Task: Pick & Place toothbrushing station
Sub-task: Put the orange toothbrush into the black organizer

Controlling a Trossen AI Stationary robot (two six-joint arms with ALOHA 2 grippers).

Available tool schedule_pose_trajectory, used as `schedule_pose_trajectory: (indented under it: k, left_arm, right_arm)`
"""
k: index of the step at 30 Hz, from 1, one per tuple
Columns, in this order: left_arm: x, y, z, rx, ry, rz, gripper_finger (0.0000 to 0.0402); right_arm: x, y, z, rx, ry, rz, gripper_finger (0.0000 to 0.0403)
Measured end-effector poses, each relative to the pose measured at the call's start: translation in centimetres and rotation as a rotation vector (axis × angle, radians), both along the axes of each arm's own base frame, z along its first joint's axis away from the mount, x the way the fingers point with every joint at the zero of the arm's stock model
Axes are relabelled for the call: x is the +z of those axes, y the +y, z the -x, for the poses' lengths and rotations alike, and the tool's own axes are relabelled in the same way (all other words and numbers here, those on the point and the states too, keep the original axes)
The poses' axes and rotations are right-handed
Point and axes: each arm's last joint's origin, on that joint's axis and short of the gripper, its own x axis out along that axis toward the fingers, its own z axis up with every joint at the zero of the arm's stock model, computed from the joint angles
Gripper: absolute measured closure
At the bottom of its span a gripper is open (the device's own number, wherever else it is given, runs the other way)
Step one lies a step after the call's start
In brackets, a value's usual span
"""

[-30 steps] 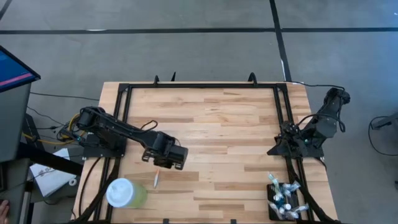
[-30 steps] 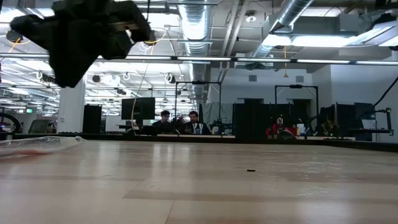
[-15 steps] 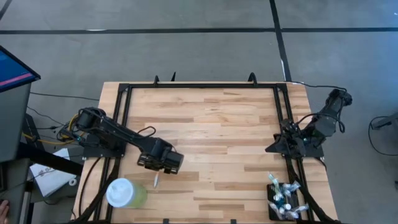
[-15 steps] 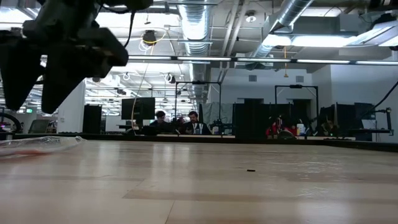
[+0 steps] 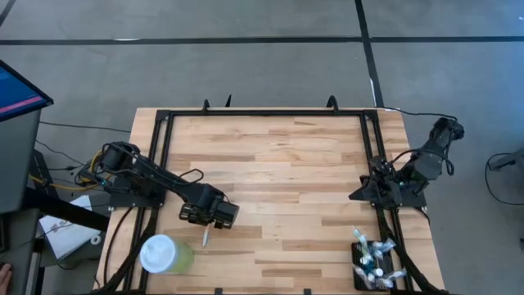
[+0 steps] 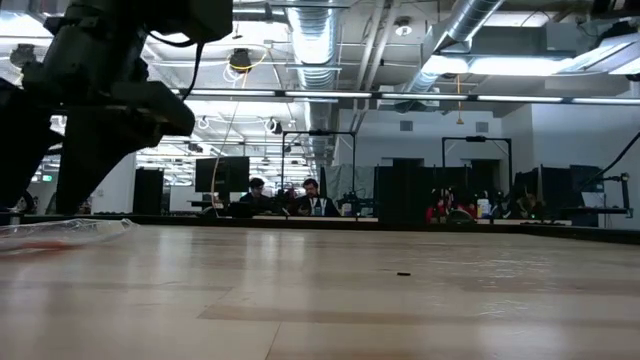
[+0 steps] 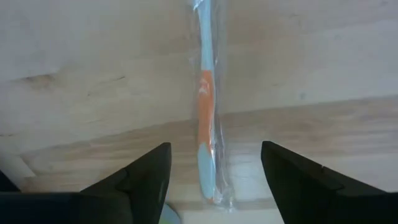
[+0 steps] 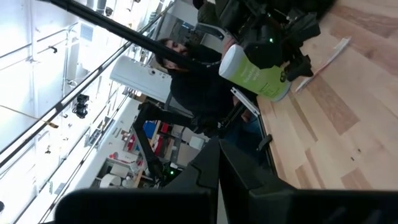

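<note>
1. The left pincer (image 5: 206, 223) is held low over the front-left of the worktop (image 5: 278, 164), its fingers (image 7: 140, 180) spread wide on either side of a wrapped toothbrush (image 7: 206, 118) with a pale blue and orange handle.
2. Nothing is gripped yet; the toothbrush lies flat on the wood, between the fingers but apart from both.
3. For a sound grasp, the pincer should be lowered until the fingertips nearly meet the wood, centred on the orange mid-handle, and closed across the narrow width; the loose wrapper may slip, so a firm closure is advised.
4. The toothbrushing station (image 5: 373, 264), a black holder already carrying several items, stands at the front-right corner, well apart from the toothbrush.
5. A pale green cup (image 5: 164, 254) with a white lid stands just beside the left pincer and should be avoided.
6. The right pincer (image 5: 361, 195) is shut and parked at the right edge.
7. Compared with a second ago, the left pincer has opened and shifted towards the front-left, nearer the toothbrush.
</note>
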Motion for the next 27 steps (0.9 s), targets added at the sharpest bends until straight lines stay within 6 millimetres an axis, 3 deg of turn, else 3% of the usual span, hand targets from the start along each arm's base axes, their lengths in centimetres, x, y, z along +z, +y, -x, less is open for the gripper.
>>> schedule_pose_trajectory:
  k: [11, 19, 27]
  left_arm:
    - [-0.8, -0.1, 0.3, 0.018, 0.001, -0.017, 0.0161]
    - [-2.9, -0.6, -0.6, -0.010, 0.004, -0.024, 0.0161]
    - [-2.9, -0.4, -0.9, -0.017, -0.042, -0.062, 0.0174]
  right_arm:
    - [0.0, -0.5, -0.4, -0.060, -0.007, 0.025, 0.0403]
    - [0.0, -0.8, -0.6, -0.094, -0.007, 0.026, 0.0403]
    - [0.0, -0.8, -0.6, -0.094, -0.007, 0.025, 0.0403]
